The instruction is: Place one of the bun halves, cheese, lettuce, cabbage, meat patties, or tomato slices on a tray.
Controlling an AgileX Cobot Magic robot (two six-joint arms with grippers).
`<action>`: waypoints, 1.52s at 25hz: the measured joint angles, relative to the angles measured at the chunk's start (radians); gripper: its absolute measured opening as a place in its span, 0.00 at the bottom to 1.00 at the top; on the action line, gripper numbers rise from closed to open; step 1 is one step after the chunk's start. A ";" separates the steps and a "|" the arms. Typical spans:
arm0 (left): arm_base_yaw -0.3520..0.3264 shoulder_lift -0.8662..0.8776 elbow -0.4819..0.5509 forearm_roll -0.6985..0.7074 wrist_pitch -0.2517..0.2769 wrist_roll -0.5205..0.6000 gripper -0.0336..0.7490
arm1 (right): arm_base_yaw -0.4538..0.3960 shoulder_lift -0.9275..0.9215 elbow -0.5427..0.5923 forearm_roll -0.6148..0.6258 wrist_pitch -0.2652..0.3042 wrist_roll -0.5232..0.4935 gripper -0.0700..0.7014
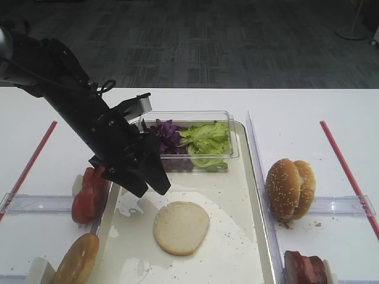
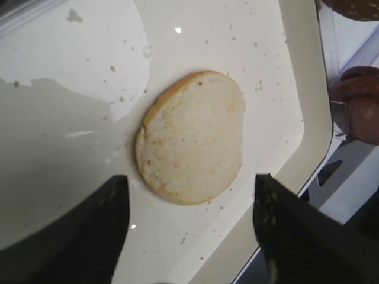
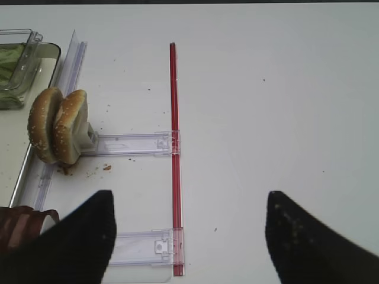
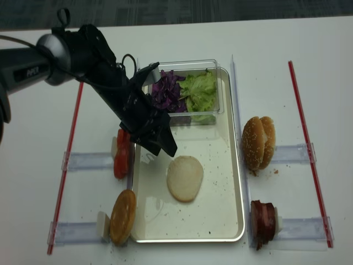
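Note:
A pale, cut-face-up bun half (image 1: 181,228) (image 2: 192,136) (image 4: 185,178) lies flat on the cream tray (image 1: 237,195) (image 4: 220,165). My left gripper (image 1: 151,188) (image 2: 189,177) (image 4: 165,150) hangs open just above and to the left of it, holding nothing. Lettuce (image 1: 207,142) and purple cabbage (image 1: 166,135) fill a tub at the tray's far end. Tomato slices (image 1: 89,192) stand left of the tray. Meat patties (image 1: 305,267) (image 3: 21,222) stand to its right. Cheese is out of view. My right gripper (image 3: 189,207) is open and empty over the white table.
Sesame buns (image 1: 290,188) (image 3: 56,125) stand on edge in a clear rack right of the tray. A golden bun half (image 1: 77,260) leans in a rack at the front left. Red strips (image 1: 346,168) (image 3: 173,148) run along both sides of the table.

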 joint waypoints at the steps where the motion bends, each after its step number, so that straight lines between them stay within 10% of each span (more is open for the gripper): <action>1: 0.000 0.000 0.000 0.002 0.000 -0.001 0.58 | 0.000 0.000 0.000 0.000 0.000 0.000 0.80; 38: -0.074 -0.162 -0.188 0.658 0.034 -0.449 0.58 | 0.000 0.000 0.000 0.000 0.000 0.000 0.80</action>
